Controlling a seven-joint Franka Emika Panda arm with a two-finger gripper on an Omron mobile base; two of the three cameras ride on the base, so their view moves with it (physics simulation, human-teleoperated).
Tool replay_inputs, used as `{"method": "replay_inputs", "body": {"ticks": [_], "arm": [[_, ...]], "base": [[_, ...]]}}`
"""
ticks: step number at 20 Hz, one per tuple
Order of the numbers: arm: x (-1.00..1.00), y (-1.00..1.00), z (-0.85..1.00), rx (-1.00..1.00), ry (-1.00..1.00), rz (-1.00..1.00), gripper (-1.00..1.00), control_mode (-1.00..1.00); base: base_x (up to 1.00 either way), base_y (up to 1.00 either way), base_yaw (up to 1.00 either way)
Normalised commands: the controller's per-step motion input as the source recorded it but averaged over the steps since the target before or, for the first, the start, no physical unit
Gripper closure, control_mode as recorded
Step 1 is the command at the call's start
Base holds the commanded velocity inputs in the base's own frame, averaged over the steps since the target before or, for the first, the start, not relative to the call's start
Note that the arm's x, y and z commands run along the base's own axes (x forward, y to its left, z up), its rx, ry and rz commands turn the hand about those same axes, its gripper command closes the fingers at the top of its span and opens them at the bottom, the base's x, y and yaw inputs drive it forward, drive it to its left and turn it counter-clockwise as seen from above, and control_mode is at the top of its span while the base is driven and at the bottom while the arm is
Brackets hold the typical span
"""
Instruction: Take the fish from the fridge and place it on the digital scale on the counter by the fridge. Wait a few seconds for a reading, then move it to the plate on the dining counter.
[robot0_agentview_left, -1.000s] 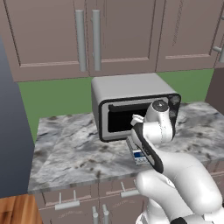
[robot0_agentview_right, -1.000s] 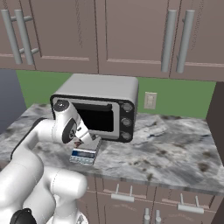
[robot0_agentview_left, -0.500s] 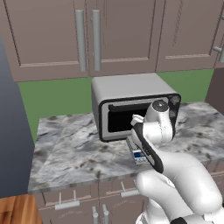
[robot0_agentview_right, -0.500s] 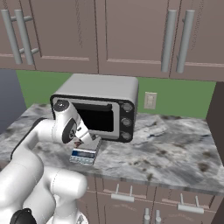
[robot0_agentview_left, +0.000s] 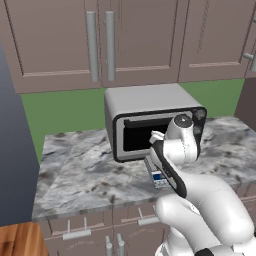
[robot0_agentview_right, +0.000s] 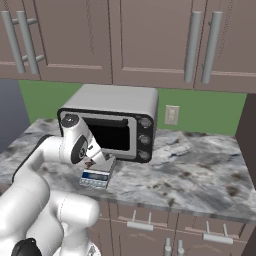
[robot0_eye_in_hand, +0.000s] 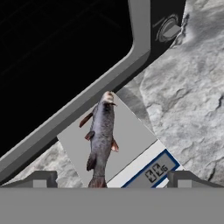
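One fish (robot0_eye_in_hand: 101, 135) lying on one digital scale (robot0_eye_in_hand: 131, 142), fingers (robot0_eye_in_hand: 42, 178) spread wide — holding nothing, one toaster oven (robot0_eye_in_hand: 65, 57) behind

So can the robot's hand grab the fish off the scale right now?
Probably yes. The fish lies flat on the scale, nothing covers it, and the open end effector hangs just above with a finger either side.

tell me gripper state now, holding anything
Gripper: open, holding nothing; the fish lies on the scale between its fingers.
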Motion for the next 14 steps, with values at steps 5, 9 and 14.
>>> {"method": "replay_inputs", "body": {"ticks": [5,9,14], "arm": [[0.0,0.0,0.0,0.0,0.0,0.0,-1.0,-1.0],[0.0,0.0,0.0,0.0,0.0,0.0,-1.0,-1.0],[0.0,0.0,0.0,0.0,0.0,0.0,-1.0,-1.0]], "base": [[0.0,0.0,0.0],[0.0,0.0,0.0],[0.0,0.0,0.0]]}}
